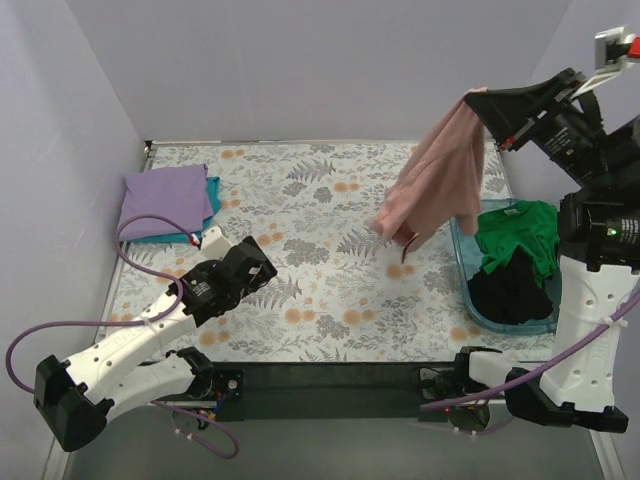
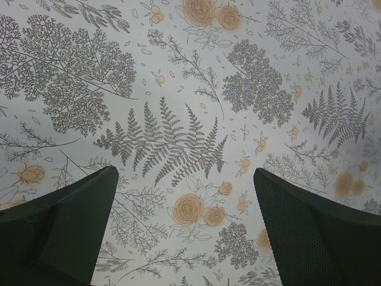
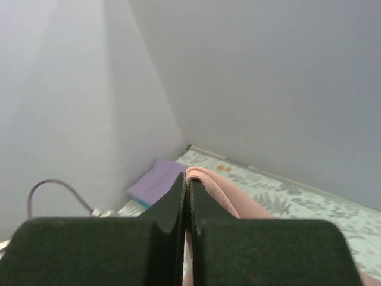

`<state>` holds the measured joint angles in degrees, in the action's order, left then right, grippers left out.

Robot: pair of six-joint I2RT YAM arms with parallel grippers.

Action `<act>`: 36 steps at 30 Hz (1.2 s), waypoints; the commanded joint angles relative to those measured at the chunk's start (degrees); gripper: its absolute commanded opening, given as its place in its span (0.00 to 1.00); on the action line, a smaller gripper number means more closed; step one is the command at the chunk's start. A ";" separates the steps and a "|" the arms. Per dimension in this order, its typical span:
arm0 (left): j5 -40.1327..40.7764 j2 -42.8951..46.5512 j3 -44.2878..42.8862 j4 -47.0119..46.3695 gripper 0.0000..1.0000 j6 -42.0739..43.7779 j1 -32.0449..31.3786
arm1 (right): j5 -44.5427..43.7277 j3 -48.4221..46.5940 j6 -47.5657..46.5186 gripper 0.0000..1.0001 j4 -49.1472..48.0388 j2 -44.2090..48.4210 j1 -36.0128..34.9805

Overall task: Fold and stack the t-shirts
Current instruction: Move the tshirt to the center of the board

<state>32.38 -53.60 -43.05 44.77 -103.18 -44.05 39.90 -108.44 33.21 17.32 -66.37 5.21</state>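
My right gripper (image 1: 478, 97) is raised high at the right and shut on the dusty pink t-shirt (image 1: 436, 180), which hangs down over the floral table, its lower edge near the cloth. In the right wrist view the pink cloth (image 3: 221, 189) is pinched between my closed fingers (image 3: 178, 199). A folded lavender t-shirt (image 1: 168, 195) lies on a teal t-shirt (image 1: 210, 195) at the back left. A green t-shirt (image 1: 522, 232) and a black t-shirt (image 1: 512, 285) lie in the tub. My left gripper (image 1: 262, 272) is open and empty, low over the table left of centre; its fingers (image 2: 65, 232) frame bare floral cloth.
The translucent teal plastic tub (image 1: 470, 290) stands at the right edge of the table. The floral tablecloth (image 1: 320, 250) covers the table, with grey walls on the left, back and right. A purple cable (image 1: 140, 250) loops by the left arm.
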 commanded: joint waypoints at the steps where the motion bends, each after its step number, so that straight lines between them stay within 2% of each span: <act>1: 2.25 1.22 -0.19 0.58 0.98 -1.06 0.02 | 2.73 3.05 2.56 0.01 -7.21 -0.60 -8.34; 2: 2.33 1.13 -0.28 0.84 0.98 -1.32 0.02 | 1.16 3.76 1.52 0.01 -7.48 -1.04 -10.64; 7: 4.09 0.61 -1.25 4.43 0.98 -4.22 -0.07 | -5.96 2.89 -6.04 0.01 -5.37 -6.31 -31.55; 9: 5.32 0.87 -2.47 7.24 0.98 -8.59 0.02 | -10.27 0.53 -10.16 0.01 -4.15 -9.99 -39.35; 11: 5.59 1.48 -2.74 10.85 0.98 -10.90 0.02 | -12.38 -1.24 -10.89 0.01 -3.70 -13.15 -41.59; 15: 5.06 4.64 -2.13 15.07 0.98 -15.73 0.02 | -18.70 1.38 -8.78 0.01 -3.96 -15.02 -41.95; 20: 4.45 8.78 -0.11 14.47 0.98 -16.27 -0.07 | -32.59 14.29 -8.26 0.01 -3.70 -11.07 -40.29; 23: 4.36 8.69 0.33 14.20 0.98 -16.35 0.02 | -24.03 22.38 -5.19 0.01 -4.40 -13.16 -32.22; 25: 3.66 8.17 0.77 13.33 0.98 -16.36 0.02 | -22.77 25.98 -5.79 0.01 -4.75 -16.06 -26.94; 29: 1.55 5.01 2.18 9.55 0.98 -14.78 0.11 | -19.53 25.48 -6.76 0.01 -4.75 -30.61 -18.59; 31: 0.67 3.34 2.44 7.53 0.98 -14.25 0.02 | -18.63 22.76 -8.42 0.19 -4.06 -35.82 -15.68; 32: -0.03 2.63 2.53 6.82 0.98 -14.07 0.02 | -18.28 19.18 -9.04 0.32 -3.09 -40.02 -15.06; 34: -0.91 0.26 2.88 4.45 0.98 -13.02 0.11 | -18.54 16.35 -11.58 0.90 1.46 -42.34 -14.53; 35: -1.26 -0.70 3.14 3.49 0.98 -12.49 0.19 | -19.24 16.33 -12.20 0.98 1.83 -42.18 -14.53; 36: -2.14 -2.37 3.49 1.13 0.98 -11.53 0.28 | -19.85 17.29 -12.55 0.98 1.93 -41.22 -14.70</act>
<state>31.79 -53.95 -40.40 51.35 -113.91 -44.03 18.72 -87.33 23.77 17.10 -112.09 -8.45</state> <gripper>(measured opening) 0.982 0.959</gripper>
